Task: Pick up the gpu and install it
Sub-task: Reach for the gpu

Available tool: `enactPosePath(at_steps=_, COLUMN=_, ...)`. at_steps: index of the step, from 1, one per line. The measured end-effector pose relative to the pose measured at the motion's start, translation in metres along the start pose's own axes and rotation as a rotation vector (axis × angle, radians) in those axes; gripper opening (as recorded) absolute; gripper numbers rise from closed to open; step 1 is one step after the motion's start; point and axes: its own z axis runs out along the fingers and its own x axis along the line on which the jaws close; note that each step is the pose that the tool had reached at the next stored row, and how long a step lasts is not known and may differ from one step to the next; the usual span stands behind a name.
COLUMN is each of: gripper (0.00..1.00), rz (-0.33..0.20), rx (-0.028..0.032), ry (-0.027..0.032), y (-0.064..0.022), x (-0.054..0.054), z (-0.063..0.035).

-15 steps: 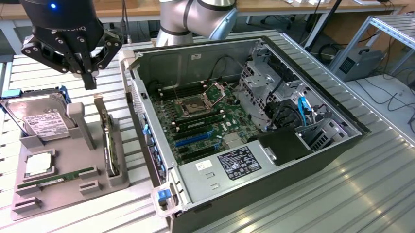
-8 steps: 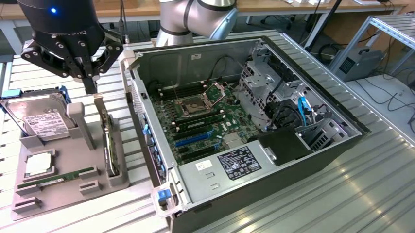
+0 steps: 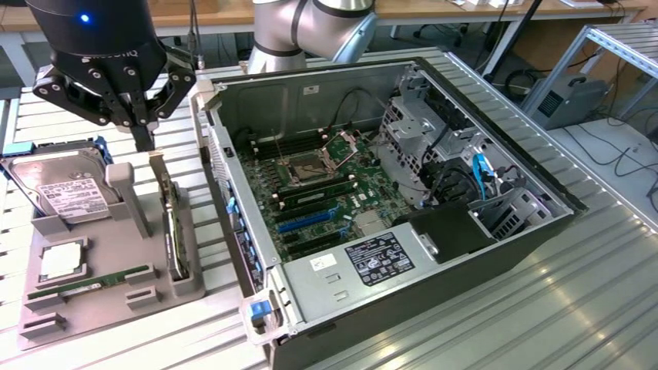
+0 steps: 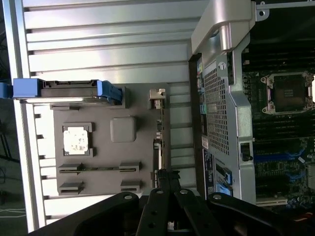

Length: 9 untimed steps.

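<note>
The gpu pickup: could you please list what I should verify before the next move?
1. gpu standing on edge in the grey holder: ok.
2. gripper above one end of the gpu: ok.
3. fingers open for a grasp: not ok, shut.
4. gpu held: not ok, not yet gripped.
5. computer case side open, motherboard exposed: ok.
6. blue slots on the motherboard unoccupied: ok.
</note>
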Motion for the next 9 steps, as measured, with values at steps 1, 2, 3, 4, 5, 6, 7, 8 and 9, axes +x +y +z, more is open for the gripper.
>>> enactPosePath(at_steps=1, gripper=0.11, rz=0.0, rx=0.0004, ry=0.0, y=-0.0004, x=0.0, z=0.0)
enactPosePath(at_steps=2, gripper=0.11, rz=0.0, rx=0.0006, ry=0.0, y=-0.0006, x=0.0, z=0.0)
enactPosePath(at_steps=3, gripper=0.11, rz=0.0, rx=0.0007, ry=0.0, y=-0.0009, x=-0.0001, z=0.0)
enactPosePath(at_steps=4, gripper=0.11, rz=0.0, rx=0.0009, ry=0.0, y=-0.0012, x=-0.0001, z=0.0)
enactPosePath(at_steps=5, gripper=0.11, rz=0.0, rx=0.001, ry=0.0, y=-0.0016, x=-0.0001, z=-0.0001)
enactPosePath(at_steps=6, gripper=0.11, rz=0.0, rx=0.0012, ry=-0.0001, y=-0.0022, x=-0.0002, z=-0.0001)
enactPosePath(at_steps=7, gripper=0.11, rz=0.0, rx=0.0015, ry=-0.0001, y=-0.0026, x=-0.0002, z=-0.0001)
enactPosePath(at_steps=8, gripper=0.11, rz=0.0, rx=0.0019, ry=-0.0001, y=-0.0031, x=-0.0002, z=-0.0001)
enactPosePath(at_steps=9, gripper=0.11, rz=0.0, rx=0.0023, ry=-0.0002, y=-0.0036, x=-0.0003, z=-0.0001)
